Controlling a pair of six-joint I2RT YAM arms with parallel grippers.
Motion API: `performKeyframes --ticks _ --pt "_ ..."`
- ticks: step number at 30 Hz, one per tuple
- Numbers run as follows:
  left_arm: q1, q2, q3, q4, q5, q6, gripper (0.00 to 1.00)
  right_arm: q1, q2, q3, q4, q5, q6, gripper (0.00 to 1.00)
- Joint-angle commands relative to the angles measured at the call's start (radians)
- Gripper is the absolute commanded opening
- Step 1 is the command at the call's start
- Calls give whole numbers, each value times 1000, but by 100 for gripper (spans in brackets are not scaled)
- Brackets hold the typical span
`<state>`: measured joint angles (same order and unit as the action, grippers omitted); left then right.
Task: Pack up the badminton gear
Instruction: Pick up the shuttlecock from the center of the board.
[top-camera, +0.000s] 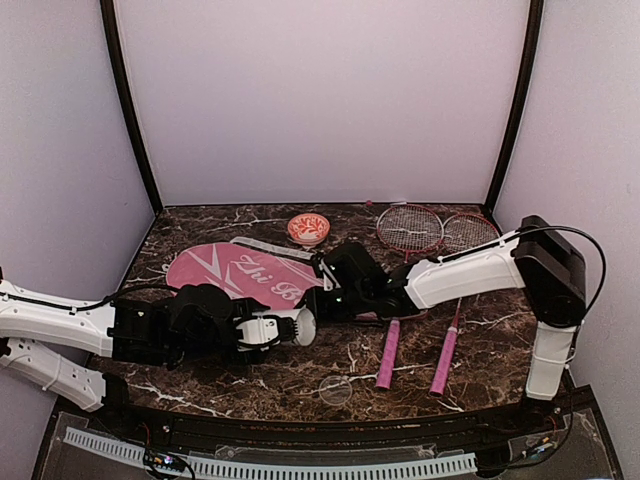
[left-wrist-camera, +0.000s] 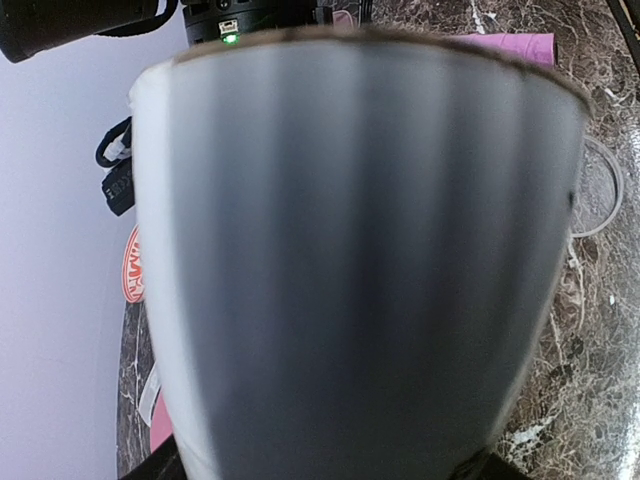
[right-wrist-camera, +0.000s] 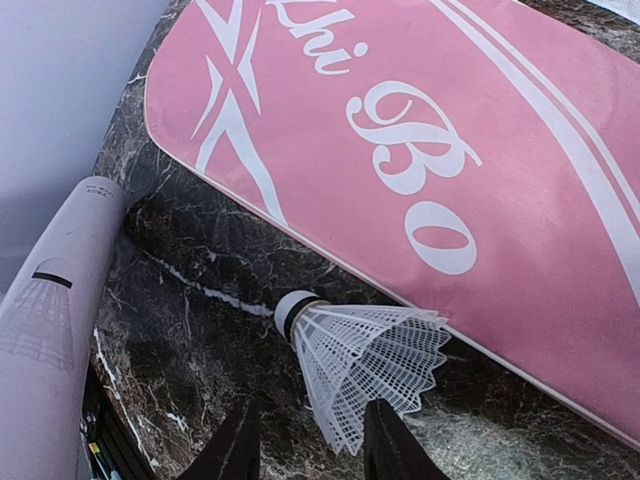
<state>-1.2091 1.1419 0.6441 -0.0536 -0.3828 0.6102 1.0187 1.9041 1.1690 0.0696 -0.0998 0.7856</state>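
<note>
My left gripper (top-camera: 262, 328) is shut on the long white tube (top-camera: 295, 326), held level over the table's front left; the tube (left-wrist-camera: 350, 270) fills the left wrist view. A white shuttlecock (right-wrist-camera: 365, 355) lies on its side beside the edge of the pink "Zhi Bo" cover (right-wrist-camera: 450, 150), cork pointing left. My right gripper (right-wrist-camera: 310, 445) straddles its skirt rim, still open, with a gap on the left side. The tube's end (right-wrist-camera: 50, 300) shows at left there. Both red rackets (top-camera: 410, 228) (top-camera: 470, 232) lie at the right, pink handles (top-camera: 388, 355) toward me. The cover (top-camera: 240, 272) lies centre left.
A small red-and-white bowl (top-camera: 308, 229) stands at the back behind the cover. A clear round lid (top-camera: 335, 390) lies near the front edge. Dark marble table, pale walls on three sides.
</note>
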Motion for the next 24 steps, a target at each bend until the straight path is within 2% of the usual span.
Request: performKeyframes --ticks 1,13,20,24 --pt "3 -28 0 5 -2 1 67 6 20 38 -16 40 -14 35" --pt "3 -22 2 4 -6 1 68 18 72 68 2 2 -15 29" --pt "4 -27 2 3 -7 2 68 18 76 67 19 -3 -5 18" --pt "3 -31 1 4 -6 2 68 18 73 55 45 -12 0 8"
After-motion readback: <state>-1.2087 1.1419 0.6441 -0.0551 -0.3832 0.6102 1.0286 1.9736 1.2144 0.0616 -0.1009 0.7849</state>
